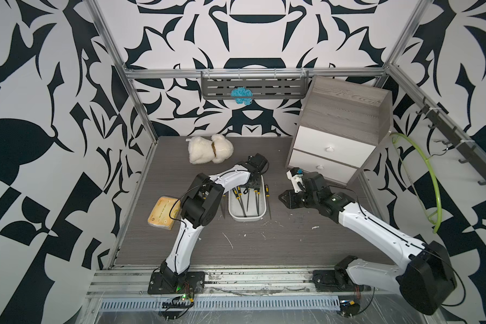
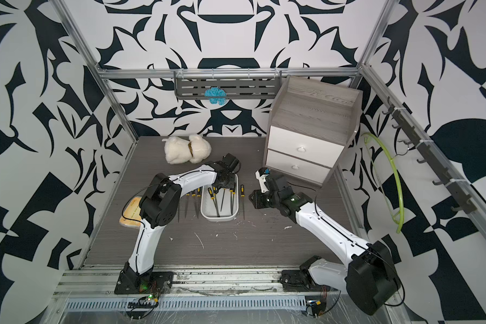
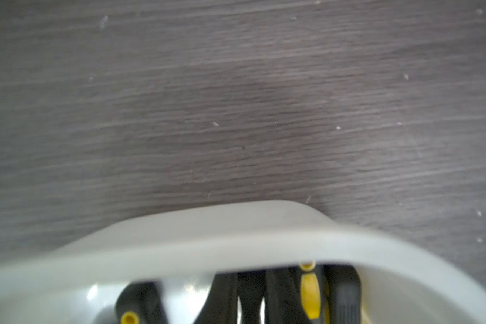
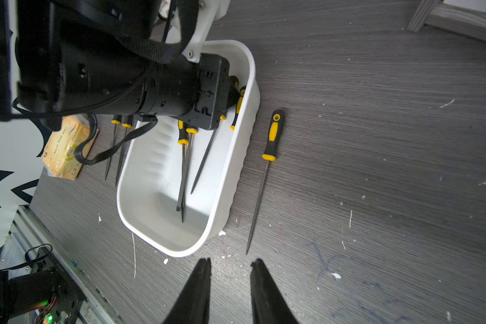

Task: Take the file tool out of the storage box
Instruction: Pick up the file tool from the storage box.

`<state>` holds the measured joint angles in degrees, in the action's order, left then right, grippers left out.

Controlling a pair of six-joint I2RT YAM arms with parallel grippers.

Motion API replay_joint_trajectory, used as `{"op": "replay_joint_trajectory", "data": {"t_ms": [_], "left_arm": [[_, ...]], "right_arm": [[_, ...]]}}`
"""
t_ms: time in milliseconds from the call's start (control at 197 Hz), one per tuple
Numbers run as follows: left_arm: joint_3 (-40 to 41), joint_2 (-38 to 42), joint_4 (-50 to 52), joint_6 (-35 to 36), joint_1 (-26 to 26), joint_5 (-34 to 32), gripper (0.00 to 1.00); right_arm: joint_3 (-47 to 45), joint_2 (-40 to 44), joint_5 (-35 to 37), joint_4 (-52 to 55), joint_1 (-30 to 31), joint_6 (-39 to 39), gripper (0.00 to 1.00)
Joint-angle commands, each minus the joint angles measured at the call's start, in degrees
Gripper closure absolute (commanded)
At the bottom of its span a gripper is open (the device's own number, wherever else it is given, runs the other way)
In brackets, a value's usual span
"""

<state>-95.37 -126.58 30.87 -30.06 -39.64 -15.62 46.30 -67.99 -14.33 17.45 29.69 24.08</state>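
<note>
The right arm (image 1: pixel 427 280) bulks nearest the camera, and its forearm runs far and left to the right gripper (image 1: pixel 282 197). That gripper hovers over bare tabletop (image 1: pixel 264 246) just right of the storage box (image 1: pixel 247 218), its fingers (image 4: pixel 260 283) parted with nothing between them.

The white box sits mid-tabletop, its long side running near to far. Several files (image 4: pixel 183 174) lie inside, with black-and-yellow handles at the far end and tips toward the near end. The left gripper (image 1: pixel 252 185) reaches down into that far end among the handles. Whether it is clamped on one I cannot tell — its wrist view is blurred.

A lone file (image 4: pixel 263 182) lies on the tabletop just right of the box and parallel to it. More files (image 4: pixel 121 155) lie just left of the box.
</note>
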Motion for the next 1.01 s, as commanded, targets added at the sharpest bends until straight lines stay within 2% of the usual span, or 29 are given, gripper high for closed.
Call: {"op": "replay_joint_trajectory", "data": {"t_ms": [0, 127, 329, 517, 755, 876, 1008], "left_arm": [[3.7, 1.9, 1.0, -0.3, 0.5, 3.3, 0.95], [5.8, 6.9, -0.4, -0.3, 0.5, 4.0, 0.97], [12.0, 19.5, -6.8, 0.3, 0.5, 3.5, 0.98], [17.9, 30.4, -13.0, 2.8, 0.5, 5.5, 1.00], [31.6, 45.1, -26.8, -1.2, 0.7, 14.0, 1.00], [37.4, 49.6, -33.2, -5.0, 0.7, 21.2, 1.00], [44.3, 56.0, -37.1, -5.6, 0.7, 23.9, 1.00]], "right_arm": [[0.3, 0.0, -0.3, -1.7, 0.0, 0.4, 0.70], [0.2, 0.2, -0.3, -1.9, 0.0, 0.6, 0.70], [-0.2, 0.7, -0.3, -2.4, 0.0, 0.5, 0.70], [-1.0, 1.3, -4.5, -5.0, 0.1, 0.3, 0.70], [-2.1, 2.6, -7.1, -7.6, 0.1, 0.5, 0.70], [-2.5, 1.6, -13.2, -10.7, 0.2, 1.7, 0.70], [-3.3, 0.8, -19.9, -16.0, 1.3, 4.1, 0.69]]}}
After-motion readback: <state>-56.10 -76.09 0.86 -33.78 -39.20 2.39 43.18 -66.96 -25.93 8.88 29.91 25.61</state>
